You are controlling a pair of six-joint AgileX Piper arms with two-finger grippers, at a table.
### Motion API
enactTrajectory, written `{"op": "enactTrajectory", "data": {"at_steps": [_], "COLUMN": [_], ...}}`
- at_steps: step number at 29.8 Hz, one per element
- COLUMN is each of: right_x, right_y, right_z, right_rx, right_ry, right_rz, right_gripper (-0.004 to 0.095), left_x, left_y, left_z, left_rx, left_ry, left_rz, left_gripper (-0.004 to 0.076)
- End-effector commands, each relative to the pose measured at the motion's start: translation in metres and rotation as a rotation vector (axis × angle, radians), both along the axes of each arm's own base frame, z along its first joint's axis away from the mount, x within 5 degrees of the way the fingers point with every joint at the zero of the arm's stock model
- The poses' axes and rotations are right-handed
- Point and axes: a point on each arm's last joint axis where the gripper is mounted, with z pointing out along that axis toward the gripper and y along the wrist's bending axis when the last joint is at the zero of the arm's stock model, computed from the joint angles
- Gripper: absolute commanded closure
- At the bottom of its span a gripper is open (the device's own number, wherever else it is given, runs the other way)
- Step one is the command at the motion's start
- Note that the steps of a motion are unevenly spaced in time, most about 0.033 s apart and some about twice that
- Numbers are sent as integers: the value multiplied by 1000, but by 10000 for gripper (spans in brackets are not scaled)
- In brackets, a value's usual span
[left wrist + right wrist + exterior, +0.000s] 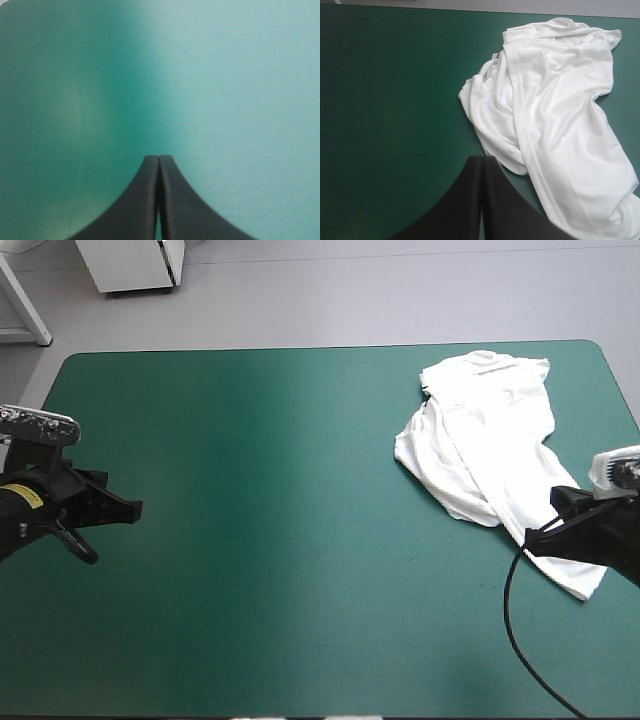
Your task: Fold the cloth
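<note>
My left end effector [132, 508] and right end effector [538, 534] are both pinched together, empty. Grabbing the crumpled white short-sleeved T-shirt [480, 440] blindly could catch several overlapped layers.

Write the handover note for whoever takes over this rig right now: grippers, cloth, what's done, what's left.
Left gripper: shut, empty, over bare teal-green cover at the table's left side, far from the cloth.
Right gripper: shut, nothing between its fingers, at the near end of the T-shirt.
T-shirt: a loose, crumpled heap by the table's far right corner, trailing toward the near side.
Done: nothing; no fold shows.
Left: spread it flat, then fold.
</note>
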Motion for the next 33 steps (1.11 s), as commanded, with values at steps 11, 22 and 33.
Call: {"op": "enactTrajectory", "data": {"at_steps": [11, 22, 33], "right_x": [5, 50, 169], "right_y": [-3, -15, -37], "right_z": [17, 3, 8], "right_rx": [51, 59, 31], "right_ry": [-125, 65, 277], "right_rz": [-57, -121, -153], "right_gripper": [907, 391, 442], "left_x": [-3, -3, -3], "left_y": [-1, -1, -1], "left_z": [15, 15, 15], "left_rx": [-19, -18, -18], "left_ry": [-104, -100, -102], "left_rz": [-10, -10, -10], "left_gripper": [733, 733, 733]}}
